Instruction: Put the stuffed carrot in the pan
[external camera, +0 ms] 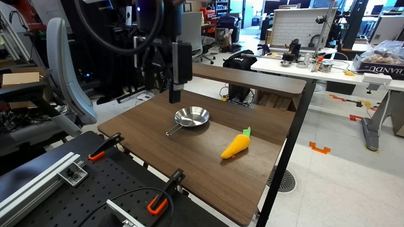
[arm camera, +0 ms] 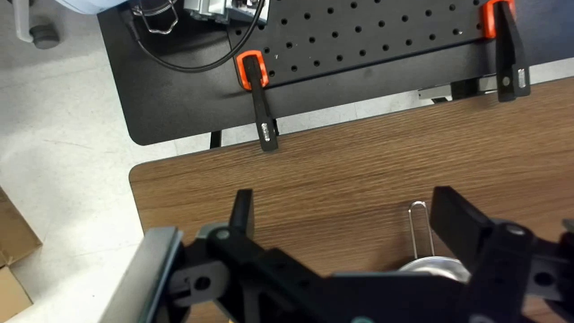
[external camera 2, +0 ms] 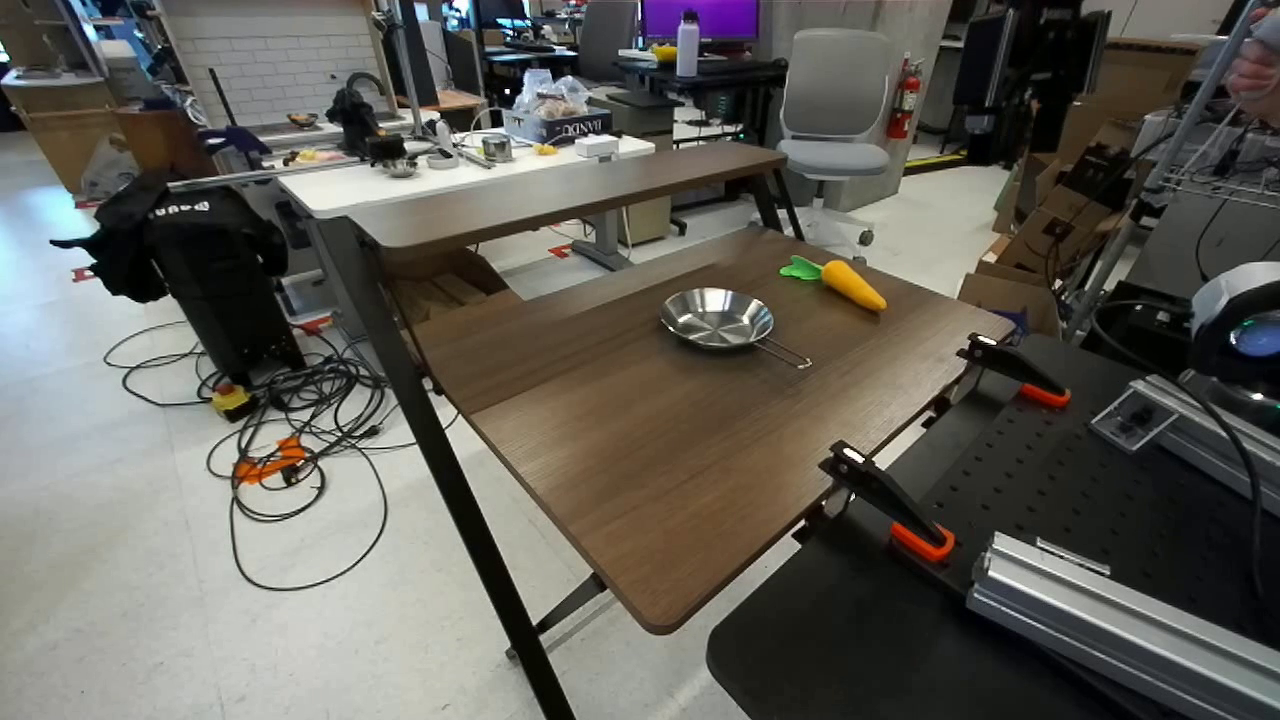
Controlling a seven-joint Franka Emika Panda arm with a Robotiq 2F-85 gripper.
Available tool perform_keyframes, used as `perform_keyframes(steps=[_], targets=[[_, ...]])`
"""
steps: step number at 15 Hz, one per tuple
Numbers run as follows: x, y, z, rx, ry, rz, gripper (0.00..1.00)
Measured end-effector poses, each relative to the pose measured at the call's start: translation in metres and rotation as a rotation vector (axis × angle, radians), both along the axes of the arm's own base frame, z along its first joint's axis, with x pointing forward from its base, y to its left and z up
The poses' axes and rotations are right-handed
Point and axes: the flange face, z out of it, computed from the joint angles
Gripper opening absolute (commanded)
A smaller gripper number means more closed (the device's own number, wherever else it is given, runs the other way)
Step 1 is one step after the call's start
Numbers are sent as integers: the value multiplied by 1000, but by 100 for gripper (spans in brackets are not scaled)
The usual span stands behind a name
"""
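The stuffed carrot, a yellow-orange plush with a green top, lies on its side on the brown table in both exterior views. The pan, round, shallow and silver with a thin wire loop handle, stands upright and empty on the table, apart from the carrot, in both exterior views. My gripper is open and empty, high above the table. In the wrist view the pan's handle and part of its rim show near one finger; the rest is hidden. The carrot is almost wholly hidden there.
The brown table has a raised shelf along its back. Two black clamps with orange pads sit at the near edge beside the black perforated base board. A dark table leg rises at one side.
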Motion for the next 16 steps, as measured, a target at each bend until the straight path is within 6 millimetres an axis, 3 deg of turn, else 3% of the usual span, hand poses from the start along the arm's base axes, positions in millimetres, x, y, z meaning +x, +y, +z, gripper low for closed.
perform_keyframes(steps=[8,16], targets=[[67,-45,-45,-64,9,-16,100],[126,-65,-93,-113,8,6,100]])
